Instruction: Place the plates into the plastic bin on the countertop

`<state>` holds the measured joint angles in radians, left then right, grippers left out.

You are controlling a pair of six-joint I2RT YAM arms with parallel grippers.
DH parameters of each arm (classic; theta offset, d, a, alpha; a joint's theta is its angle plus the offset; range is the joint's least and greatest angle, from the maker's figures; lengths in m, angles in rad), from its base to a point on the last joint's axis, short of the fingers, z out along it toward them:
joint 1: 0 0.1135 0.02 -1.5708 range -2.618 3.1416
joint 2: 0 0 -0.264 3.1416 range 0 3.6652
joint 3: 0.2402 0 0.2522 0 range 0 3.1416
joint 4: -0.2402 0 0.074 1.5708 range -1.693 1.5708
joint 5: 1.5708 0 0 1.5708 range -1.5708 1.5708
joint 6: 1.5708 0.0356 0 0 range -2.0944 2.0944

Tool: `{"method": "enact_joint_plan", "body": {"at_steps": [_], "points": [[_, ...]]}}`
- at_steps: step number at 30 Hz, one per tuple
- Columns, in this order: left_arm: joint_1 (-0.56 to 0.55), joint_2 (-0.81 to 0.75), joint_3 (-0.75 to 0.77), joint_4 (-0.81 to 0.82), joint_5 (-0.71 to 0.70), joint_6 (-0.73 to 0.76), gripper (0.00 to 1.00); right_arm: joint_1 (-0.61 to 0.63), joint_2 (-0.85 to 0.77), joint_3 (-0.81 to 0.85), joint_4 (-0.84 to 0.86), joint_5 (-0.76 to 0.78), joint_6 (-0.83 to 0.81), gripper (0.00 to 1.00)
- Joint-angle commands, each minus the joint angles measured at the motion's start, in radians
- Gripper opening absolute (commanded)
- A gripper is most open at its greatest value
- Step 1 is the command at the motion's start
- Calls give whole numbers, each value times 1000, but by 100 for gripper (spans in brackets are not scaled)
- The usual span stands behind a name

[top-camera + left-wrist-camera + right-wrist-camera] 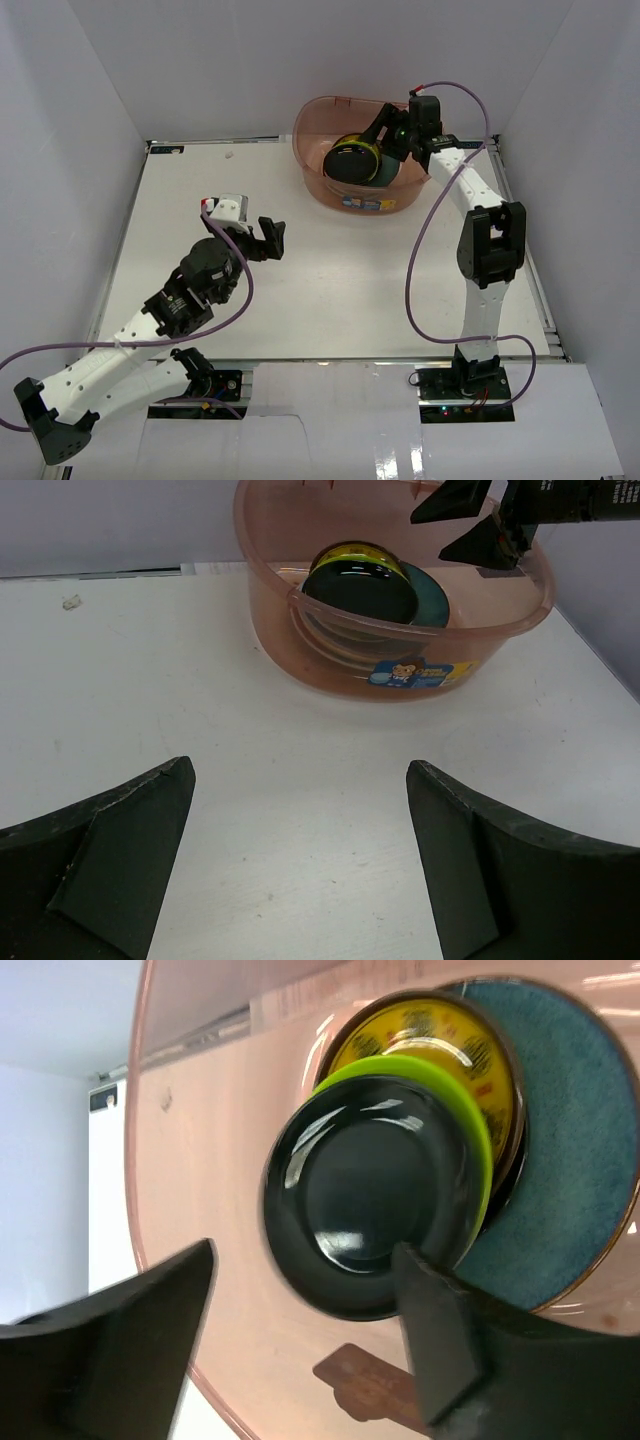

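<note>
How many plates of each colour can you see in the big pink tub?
Black plate: 1
Lime green plate: 1
Yellow patterned plate: 1
Dark teal plate: 1
Total: 4 showing. Any plates lower in the stack are hidden.

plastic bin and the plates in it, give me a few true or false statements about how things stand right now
1. A glossy black plate lies on top of the stack inside the plastic bin. True.
2. The left end effector holds a plate. False: its jaws are open and empty, over the bare countertop.
3. The right end effector is over the bin with its jaws apart. True.
4. The lime green plate sits on the countertop outside the bin. False: it is in the bin, directly under the black plate.
5. The bin stands at the near edge, by the arm bases. False: it stands at the far side, towards the right.
</note>
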<state>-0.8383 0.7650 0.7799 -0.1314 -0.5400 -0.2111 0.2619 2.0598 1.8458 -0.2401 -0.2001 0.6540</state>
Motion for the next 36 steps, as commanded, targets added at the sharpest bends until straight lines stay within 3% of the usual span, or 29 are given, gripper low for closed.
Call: {"method": "enact_joint_plan", "body": {"at_steps": [1,6,10,17,24,27,31,36], "points": [[11,5,10,3,8,-10,98,-4,-56,58,-30,45,-59,83],[21,5,2,10,6,-10,98,-4,-173,3,-45,91,-137,96],[24,28,1,13,-2,-16,98,-3,-407,-177,-5,99,-209,90],[30,34,16,30,50,-40,98,37,-916,-812,205,-65,-304,90],[30,-1,99,-37,74,-92,98,39,-1435,-1133,168,-29,-385,90],[30,-44,88,-112,51,-155,98,37,-1584,-1224,128,5,-402,90],[30,-113,4,-215,18,-276,98,37,-1705,-1442,153,-19,-308,90],[30,-178,-97,-220,66,-398,98,37,-1753,-1481,228,-32,-274,90]]}}
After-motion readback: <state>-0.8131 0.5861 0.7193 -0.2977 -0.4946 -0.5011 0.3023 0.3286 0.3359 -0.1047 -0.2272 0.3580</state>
